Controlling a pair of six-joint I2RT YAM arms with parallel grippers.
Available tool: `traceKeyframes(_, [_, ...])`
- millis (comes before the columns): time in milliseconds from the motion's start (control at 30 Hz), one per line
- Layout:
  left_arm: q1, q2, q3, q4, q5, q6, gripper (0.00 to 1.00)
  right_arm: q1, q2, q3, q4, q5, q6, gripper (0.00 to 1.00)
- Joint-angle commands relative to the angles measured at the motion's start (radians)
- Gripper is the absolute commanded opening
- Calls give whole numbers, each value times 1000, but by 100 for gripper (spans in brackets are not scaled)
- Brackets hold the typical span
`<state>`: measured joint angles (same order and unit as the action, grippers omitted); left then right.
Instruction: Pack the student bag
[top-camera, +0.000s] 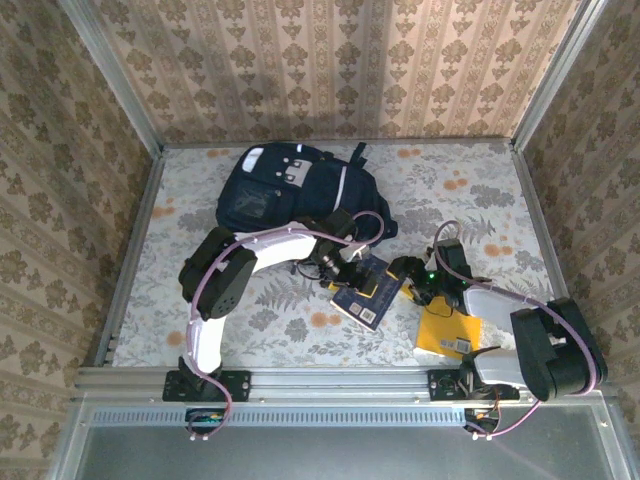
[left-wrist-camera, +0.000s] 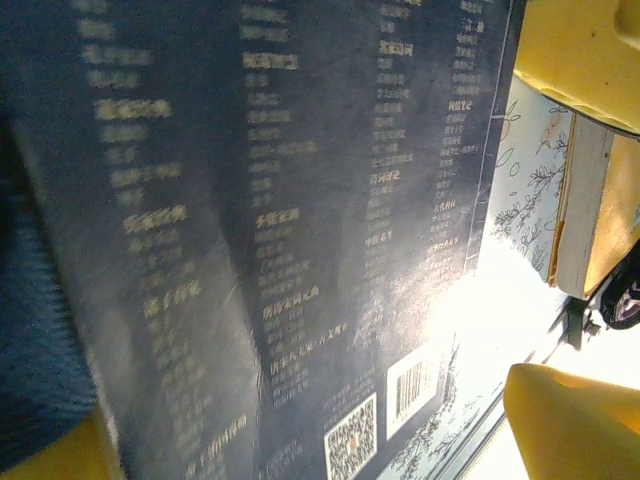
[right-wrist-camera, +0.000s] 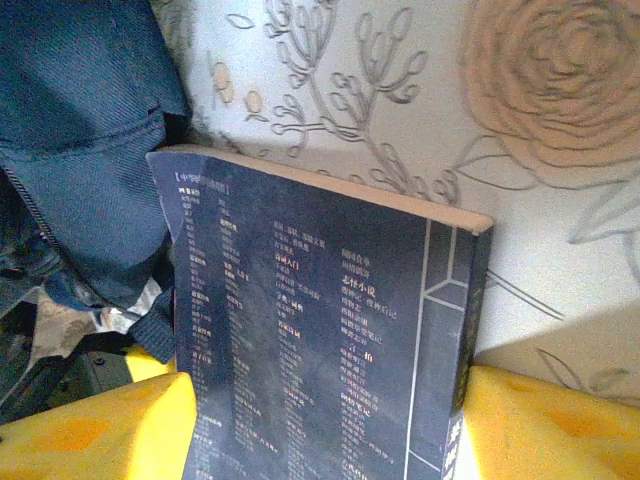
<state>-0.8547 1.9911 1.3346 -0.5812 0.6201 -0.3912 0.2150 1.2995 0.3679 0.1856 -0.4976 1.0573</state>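
Navy book (right-wrist-camera: 320, 290): right claw (right-wrist-camera: 330, 415) closing on it; left claw (left-wrist-camera: 300, 440) spread wide, empty. Hold level, steer toward student bag (top-camera: 290, 190) opening.

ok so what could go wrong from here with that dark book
1. The right gripper is still closing on the dark book by its edges while the left gripper straddles it loosely; it could twist or slip.
2. The student bag lies flat, no wide opening showing, so the book may snag.
3. The yellow book lies by the table's near edge under the right arm and could be nudged off.
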Motion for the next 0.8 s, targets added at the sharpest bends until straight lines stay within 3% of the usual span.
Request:
traceKeyframes(0, [-36,27,42,28,64,34,91,27,-23,-4,186,-148,59,70])
traceKeyframes(267, [-36,21,32,32,57,33,91,28,-141,-39,210,-142,115,67])
traceKeyframes(367, [-36,21,31,38,64,32,91,35,-116,-73,297,-144,156,66])
traceKeyframes(767, [-35,4,14,64,84,32,91,73,70,-81,377,-110,108,61])
